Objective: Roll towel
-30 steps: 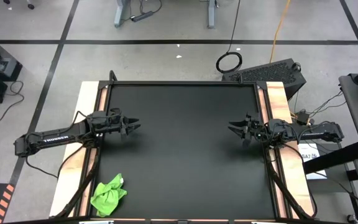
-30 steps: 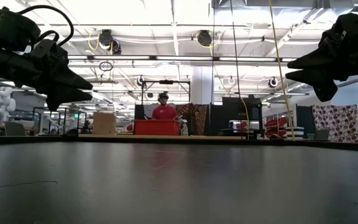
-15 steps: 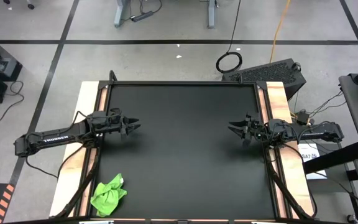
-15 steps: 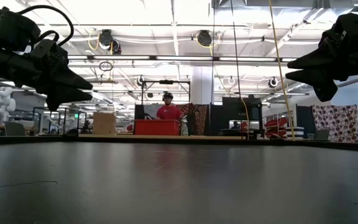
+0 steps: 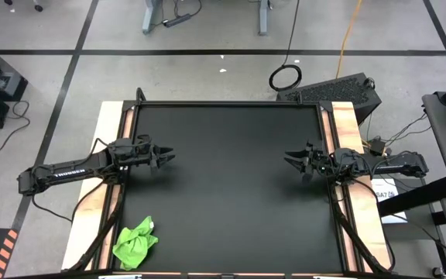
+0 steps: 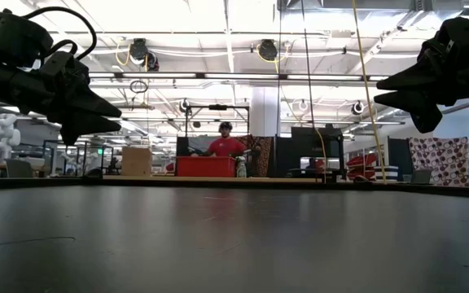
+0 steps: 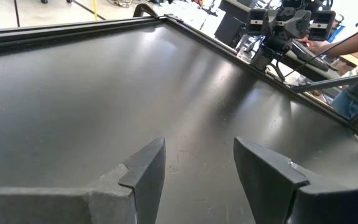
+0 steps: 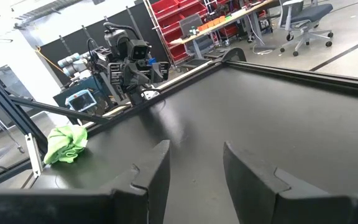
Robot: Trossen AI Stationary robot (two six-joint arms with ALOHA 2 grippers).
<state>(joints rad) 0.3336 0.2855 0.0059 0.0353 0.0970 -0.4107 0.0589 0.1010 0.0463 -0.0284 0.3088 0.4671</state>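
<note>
Both claws hang above the table [image 6: 234, 244].

The towel [image 5: 135, 242] lies at the table's [image 5: 231, 194] near-left corner, well apart from both arms.

We see the black table [image 5: 231, 194] bare across its middle, open to passage from either side. Only the crumpled towel [image 5: 135, 242] sits at its near left corner. The left gripper [image 5: 166, 157] and right gripper [image 5: 290, 160] hover at opposite edges, fingers parted.
</note>
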